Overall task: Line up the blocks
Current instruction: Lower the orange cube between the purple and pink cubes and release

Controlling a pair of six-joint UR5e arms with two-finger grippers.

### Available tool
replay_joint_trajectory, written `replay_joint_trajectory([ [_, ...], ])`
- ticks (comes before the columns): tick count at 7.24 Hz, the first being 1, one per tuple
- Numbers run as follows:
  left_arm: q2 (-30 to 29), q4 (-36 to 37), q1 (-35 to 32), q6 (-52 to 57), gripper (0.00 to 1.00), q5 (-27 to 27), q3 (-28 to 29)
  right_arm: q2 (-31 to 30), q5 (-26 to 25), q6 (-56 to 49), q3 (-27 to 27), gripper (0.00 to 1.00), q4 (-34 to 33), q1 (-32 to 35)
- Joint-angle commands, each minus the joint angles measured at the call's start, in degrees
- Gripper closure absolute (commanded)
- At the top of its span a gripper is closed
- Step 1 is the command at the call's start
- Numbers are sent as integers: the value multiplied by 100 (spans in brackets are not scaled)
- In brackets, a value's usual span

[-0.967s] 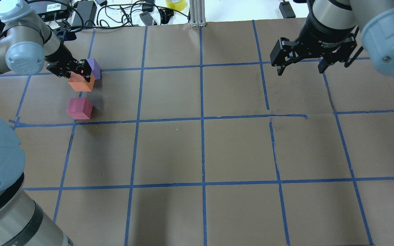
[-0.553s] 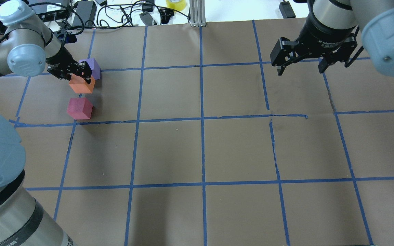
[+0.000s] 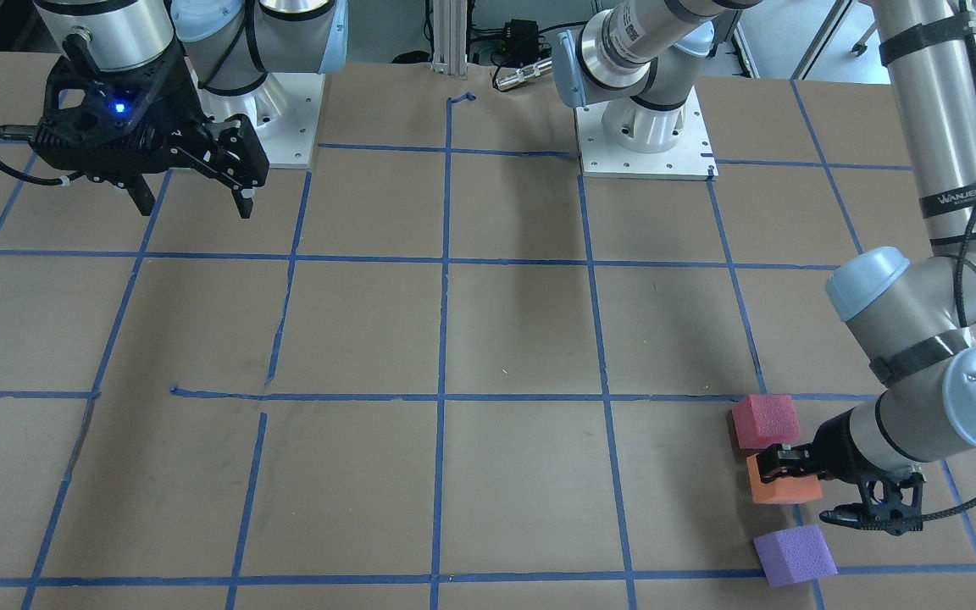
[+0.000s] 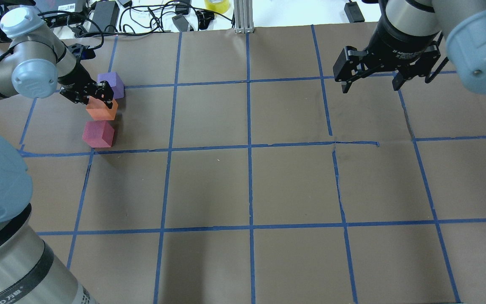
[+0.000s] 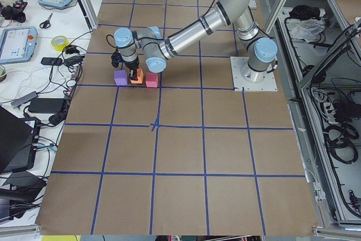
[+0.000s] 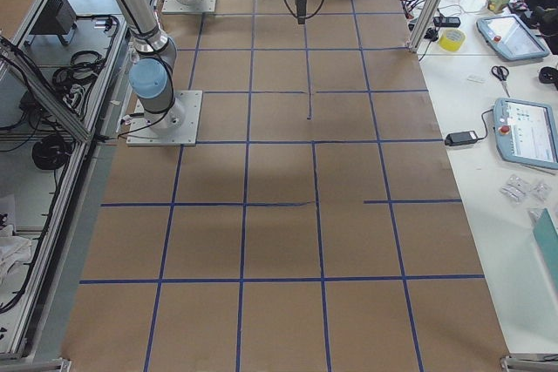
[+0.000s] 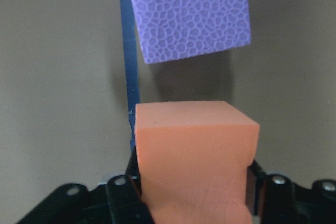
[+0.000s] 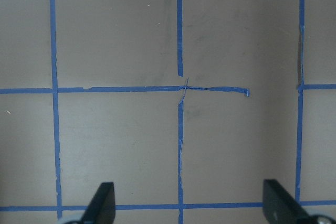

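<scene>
While snug on orange block [image 4: 101, 111], left gripper [image 4: 98, 100] narrow.

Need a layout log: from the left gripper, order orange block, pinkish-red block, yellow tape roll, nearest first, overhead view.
1. orange block: held by the left gripper.
2. pinkish-red block: beside it, robotward.
3. yellow tape roll: far back, near centre.

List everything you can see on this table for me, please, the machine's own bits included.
Orange block: one, orange, robot's far left, middle of the row of three.
Pink block: one, pinkish-red, on the robot's side of the orange one.
Purple block: one, purple, just beyond the orange one.
Table: one, brown, marked with a blue tape grid.
Tape roll: one, yellow, beyond the table's far edge.
Left gripper: one, black, shut on the orange block.
Right gripper: one, black, open, empty, far right.
</scene>
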Motion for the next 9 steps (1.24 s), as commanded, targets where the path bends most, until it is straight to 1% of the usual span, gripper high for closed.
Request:
replay_joint_trajectory([
  [1,-70,180,1,8,100,8,-57,0,-3,0,0,0,3,0],
  [3,-105,190,1,-44,100,8,-102,0,6,0,0,0,-14,0],
  [4,-105,199,1,34,85,16,-102,-9,15,9,-9,0,-6,17],
  [5,-140,199,1,-44,23,34,-102,0,15,9,0,0,-14,18],
  [6,-140,199,1,-114,3,43,-84,0,15,9,-9,0,-14,18],
  [7,-97,190,1,-150,0,112,-15,0,15,9,-9,0,-14,18],
  [8,34,129,1,-141,0,261,3,0,15,9,0,0,-32,18],
  [9,201,-89,-8,-132,0,376,21,0,6,9,0,0,-32,18],
])
